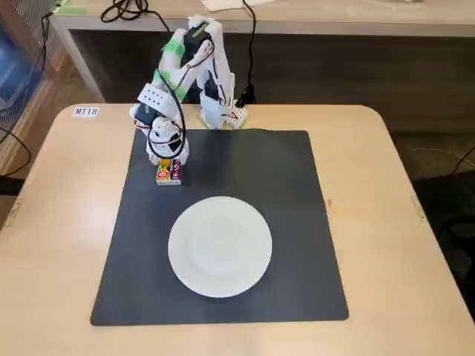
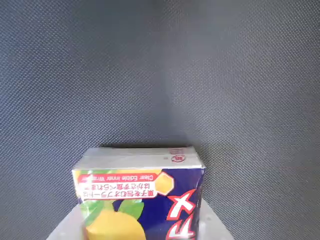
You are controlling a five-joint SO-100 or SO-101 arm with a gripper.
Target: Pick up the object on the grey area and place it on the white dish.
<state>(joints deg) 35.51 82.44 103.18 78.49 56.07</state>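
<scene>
Dark grey, almost black, the grey area [image 1: 223,222] is the broad square mat that covers most of the light wooden tabletop [image 1: 393,222], and everything else is best placed against it: it marks the working field, so pick-up spot and target both sit inside its edges. Near the mat's middle, toward its front edge in the fixed view, lies the white dish [image 1: 220,246], flat, bare and unmarked, apparently left clear as the drop spot. At the mat's far left corner the white arm [image 1: 194,67] folds down from its base, which stands just off the mat's back edge, and the gripper [image 1: 168,172] comes down onto the object [image 1: 168,175], a small dark blue and yellow packet with red print. The packet sits well short of the dish, still over the mat's far-left part; whether it rests on the weave or is just lifted I cannot tell. Nor can I tell how the pincer stands: the fingers are partly hidden in both views. In the wrist view the packet [image 2: 140,195] fills the bottom edge with its printed face up, its lettering reading upside down and its long axis appearing to run toward the camera.
</scene>
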